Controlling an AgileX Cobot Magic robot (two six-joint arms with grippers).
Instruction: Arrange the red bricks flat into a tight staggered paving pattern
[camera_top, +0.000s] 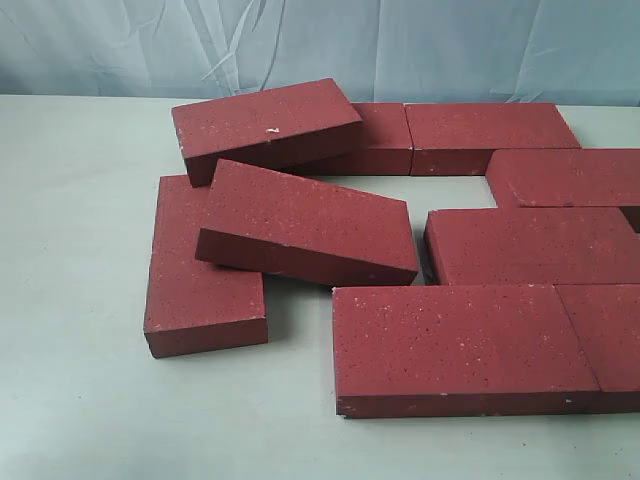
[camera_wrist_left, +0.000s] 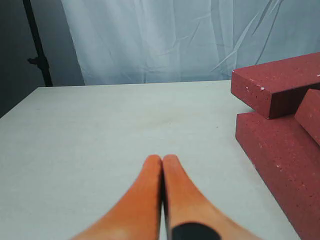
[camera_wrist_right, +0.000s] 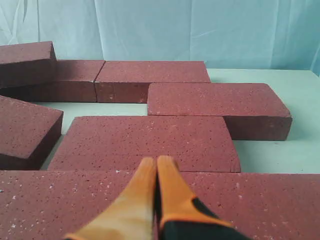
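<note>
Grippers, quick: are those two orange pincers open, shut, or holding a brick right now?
Left gripper: closed, holding nothing.
Right gripper: closed, holding nothing.

Pale grey-green table (camera_top: 80, 400) w/ a wrinkly light-blue curtain (camera_top: 400, 40) behind it, plus a black stand pole (camera_wrist_left: 35, 35) in bg.

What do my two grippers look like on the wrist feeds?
The left gripper has two smooth orange fingers tapering to rounded tips, with a black patch near one base. The right gripper is the same shape, one finger yellower, also with a black patch. No cables or arm links show.
</note>
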